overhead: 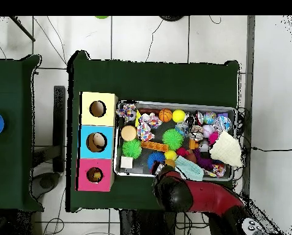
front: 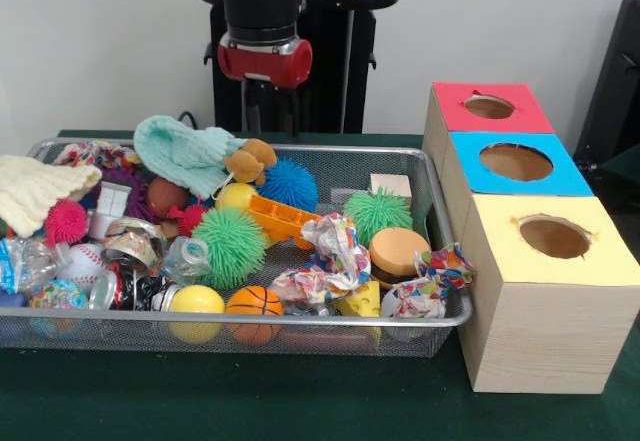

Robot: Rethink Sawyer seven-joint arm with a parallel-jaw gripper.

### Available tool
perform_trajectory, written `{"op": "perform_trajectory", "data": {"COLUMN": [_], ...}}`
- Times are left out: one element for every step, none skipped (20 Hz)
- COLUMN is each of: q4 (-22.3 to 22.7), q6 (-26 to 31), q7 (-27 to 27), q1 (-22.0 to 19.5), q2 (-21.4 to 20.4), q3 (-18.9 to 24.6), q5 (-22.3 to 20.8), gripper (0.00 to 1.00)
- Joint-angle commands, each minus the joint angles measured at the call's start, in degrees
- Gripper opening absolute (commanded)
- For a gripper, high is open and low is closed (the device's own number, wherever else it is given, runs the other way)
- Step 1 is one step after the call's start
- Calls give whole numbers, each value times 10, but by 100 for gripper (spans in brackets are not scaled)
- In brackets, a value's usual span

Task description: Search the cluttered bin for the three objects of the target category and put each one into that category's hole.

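Three spiky rubber balls, two green [front: 234, 246] [front: 378, 211], one blue [front: 291, 183], in wire bin [front: 440, 201]; gripper [front: 264, 61] state indiscernible.

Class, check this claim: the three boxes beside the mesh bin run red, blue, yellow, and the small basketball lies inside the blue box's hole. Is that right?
One error. The front view shows the basketball in the mesh bin, at its front edge, not in the blue box. The boxes do run red, blue, yellow.
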Motion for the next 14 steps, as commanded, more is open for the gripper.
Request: {"op": "perform_trajectory", "data": {"q4": [-60, -63, -64, -66, -67, -68, -69, -72, -73, -74, -74, -81, -84, -91], "q6": [-77, -84, -88, -94, -97, -100, -102, -104, -105, -105, -105, -103, -99, -90], "q7": [65, 64, 63, 63, 62, 60, 58, 57, 55, 53, 52, 48, 45, 40], "q1": [18, 20, 23, 27, 30, 32, 34, 40, 42, 47, 49, 57, 61, 71], "q2": [49, 55, 58, 62, 63, 65, 66, 68, 68, 66, 65, 65, 63, 59], "q3": [-29, -33, -38, -44, -49, -53, -57, -64, -66, -73, -75, -86, -92, -102], "q5": [-8, -7, -6, -5, -4, -4, -3, -2, -1, -1, 0, -2, -4, -6], "gripper": [100, 100, 100, 100, 100, 100, 100, 100, 100, 100, 100, 100, 100, 100]}}
